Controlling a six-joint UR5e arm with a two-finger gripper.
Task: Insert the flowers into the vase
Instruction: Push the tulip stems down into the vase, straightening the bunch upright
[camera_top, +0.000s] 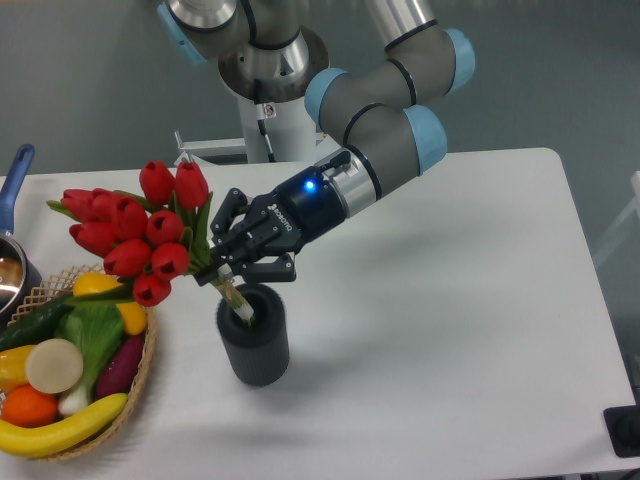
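Gripping the flowers (135, 235) by the stems just under the leaves, the gripper (228, 268) had its fingers closed tight around the bunch. Bunch was tilted, heads leaning up and to the left over the wicker basket (140, 385), pale stem ends angled down to the right. Stem tips were above the round mouth of the vase (254, 335), not yet past the rim; how high, couldn't tell. Vase stood upright on the white table (450, 330), directly below the gripper, apart from the basket beside it on its left. Lowest tulip heads hung well above the fruit and vegetables in the basket. Arm (375, 140) came in from upper right, blue light lit on the wrist. Blue-handled pot (12, 235) was partly in view at the left edge.
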